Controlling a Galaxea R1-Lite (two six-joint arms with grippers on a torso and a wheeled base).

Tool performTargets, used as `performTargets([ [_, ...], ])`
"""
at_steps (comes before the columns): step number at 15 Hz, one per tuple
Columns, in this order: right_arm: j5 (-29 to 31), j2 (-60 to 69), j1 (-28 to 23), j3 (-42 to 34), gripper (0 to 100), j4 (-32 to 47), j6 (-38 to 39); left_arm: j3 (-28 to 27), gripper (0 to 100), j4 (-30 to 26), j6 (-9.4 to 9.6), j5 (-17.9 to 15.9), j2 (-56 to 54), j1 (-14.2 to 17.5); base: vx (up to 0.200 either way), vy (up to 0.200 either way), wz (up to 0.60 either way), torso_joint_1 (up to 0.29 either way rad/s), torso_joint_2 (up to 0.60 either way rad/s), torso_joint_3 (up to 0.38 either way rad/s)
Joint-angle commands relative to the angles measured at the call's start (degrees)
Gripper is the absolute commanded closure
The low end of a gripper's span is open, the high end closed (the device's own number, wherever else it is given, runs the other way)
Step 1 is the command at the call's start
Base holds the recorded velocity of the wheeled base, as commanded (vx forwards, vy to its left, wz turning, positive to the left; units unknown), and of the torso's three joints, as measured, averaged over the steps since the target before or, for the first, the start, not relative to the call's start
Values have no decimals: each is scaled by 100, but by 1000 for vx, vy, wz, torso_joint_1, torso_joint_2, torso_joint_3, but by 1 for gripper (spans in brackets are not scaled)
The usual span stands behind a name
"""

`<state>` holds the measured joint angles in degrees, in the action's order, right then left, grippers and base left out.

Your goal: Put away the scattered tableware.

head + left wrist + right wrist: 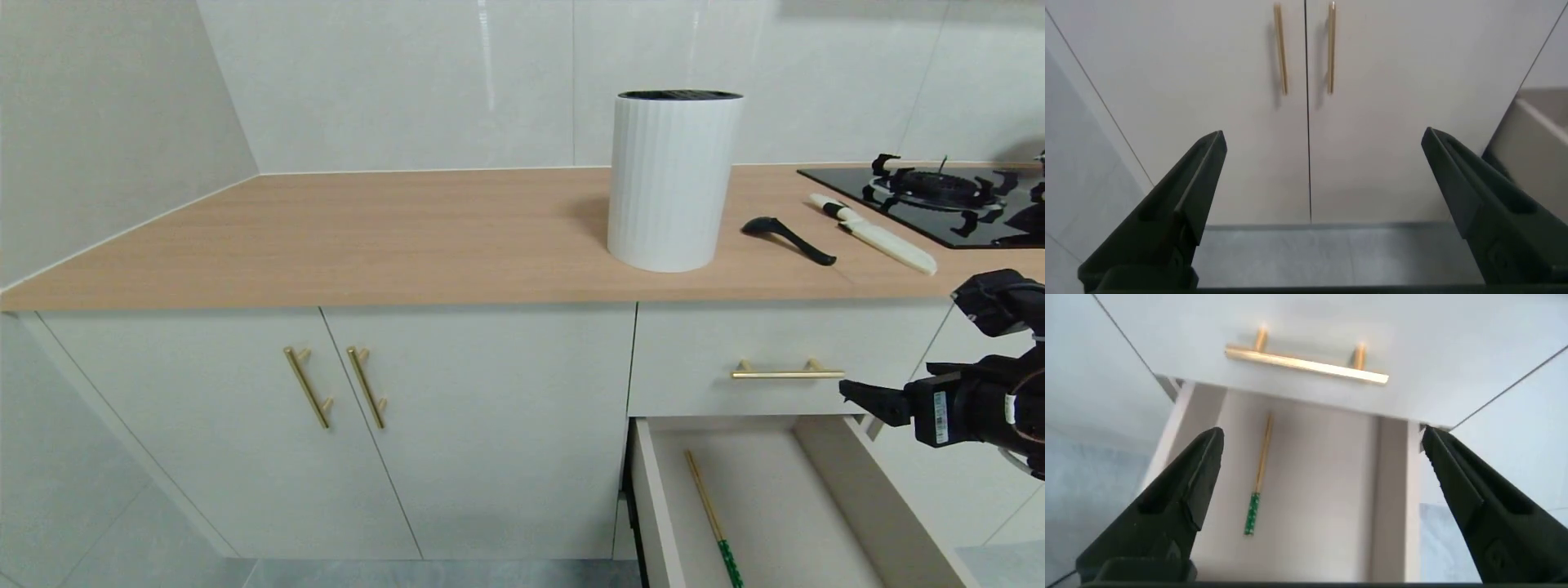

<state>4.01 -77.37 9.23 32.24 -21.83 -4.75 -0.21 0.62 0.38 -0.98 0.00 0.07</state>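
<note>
On the wooden counter (408, 237) lie a black spoon (788, 235) and a white knife (878, 234) with a black band, to the right of a tall white ribbed holder (673, 180). Below the counter, the lower drawer (653, 498) is pulled out. A wooden chopstick with a green end (709, 510) (1259, 469) lies in it. My right gripper (857, 394) (1321, 437) hangs open and empty above the drawer's right side, in front of the upper drawer's gold handle (1306, 366). My left gripper (1323, 139) is open and empty, low down, facing the cabinet doors.
A black gas hob (939, 196) sits at the counter's far right, behind the knife. Two cabinet doors with gold handles (335, 398) (1305, 57) stand shut left of the drawers. The tiled wall runs behind the counter, whose left half is bare.
</note>
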Motion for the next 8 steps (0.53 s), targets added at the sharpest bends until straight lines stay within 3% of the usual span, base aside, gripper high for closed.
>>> performTargets([
  [1, 3, 47, -9, 19, 0, -14, 1, 3, 0, -1, 6, 1, 0, 1, 0, 0, 0, 134, -456, -330],
  [3, -58, -23, -105, 142, 0, -14, 1, 3, 0, -1, -3, 1, 0, 1, 0, 0, 0, 139, -461, -334],
  [8, -999, -850, -738, 1100, 0, -40, -26, 3, 0, -1, 6, 1, 0, 1, 0, 0, 0, 155, -471, -314],
])
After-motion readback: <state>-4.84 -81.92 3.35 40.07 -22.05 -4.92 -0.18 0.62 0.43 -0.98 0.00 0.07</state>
